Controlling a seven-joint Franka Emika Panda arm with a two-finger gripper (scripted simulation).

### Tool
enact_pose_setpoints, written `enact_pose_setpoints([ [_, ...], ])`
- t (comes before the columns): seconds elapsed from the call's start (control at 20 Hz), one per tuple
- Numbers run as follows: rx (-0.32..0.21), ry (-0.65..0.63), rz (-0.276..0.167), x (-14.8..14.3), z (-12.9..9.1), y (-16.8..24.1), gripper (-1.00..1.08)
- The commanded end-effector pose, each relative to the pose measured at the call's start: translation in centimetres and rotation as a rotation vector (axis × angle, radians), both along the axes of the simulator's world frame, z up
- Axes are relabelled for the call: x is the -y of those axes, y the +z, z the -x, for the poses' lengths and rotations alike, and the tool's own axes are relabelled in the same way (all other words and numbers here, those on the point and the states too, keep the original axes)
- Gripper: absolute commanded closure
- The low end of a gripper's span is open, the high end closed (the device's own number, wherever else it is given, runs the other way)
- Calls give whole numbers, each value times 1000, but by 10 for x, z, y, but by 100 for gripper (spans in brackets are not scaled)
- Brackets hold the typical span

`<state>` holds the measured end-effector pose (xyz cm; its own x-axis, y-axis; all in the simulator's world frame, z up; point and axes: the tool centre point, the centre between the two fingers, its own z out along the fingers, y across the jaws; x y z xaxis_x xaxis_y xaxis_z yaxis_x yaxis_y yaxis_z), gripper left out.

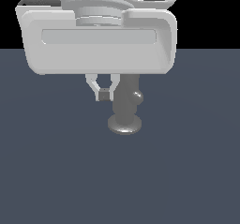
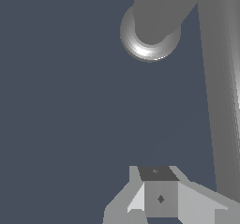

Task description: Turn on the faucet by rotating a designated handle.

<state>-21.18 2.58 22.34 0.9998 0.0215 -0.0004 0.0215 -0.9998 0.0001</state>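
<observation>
- Faucet (image 1: 125,105) stands upright in the exterior view, near the middle of the dark blue-grey tabletop (image 1: 56,171), its long axis vertical and its flared base disc flat on the surface.
- Its upper part is hidden behind the large white body of the arm's hand, which fills the upper half of that view.
- Handle (image 1: 137,97) shows there as a small round knob on the cylinder's side toward the exterior view's right; seen nearly end-on, it points roughly toward the camera, its long axis lying sideways to the cylinder.
- Gripper (image 1: 103,95) hangs under the white body, just beside the cylinder on the exterior view's left, at about the handle's height and above the tabletop.
- The fingers (image 1: 96,86) converge to meet at their tips, closed together with nothing between them; whether they touch the cylinder cannot be told.
- In the wrist view the faucet (image 2: 151,26) is seen from above, the cylinder rising toward the camera from the bright ring of its base disc.
- A long grey bar, probably the handle (image 2: 220,92), crosses that view close to the lens, blurred.
- The fingers (image 2: 138,200) appear there pressed together, apart from the base disc, with bare tabletop (image 2: 61,101) between them.
</observation>
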Motion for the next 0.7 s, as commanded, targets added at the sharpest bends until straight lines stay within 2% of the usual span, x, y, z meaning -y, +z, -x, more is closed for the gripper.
enact_pose_setpoints([
  [0.0,0,-1,0,8,-1,0,108],
  [0.65,0,-2,0,67,-13,-1,108],
])
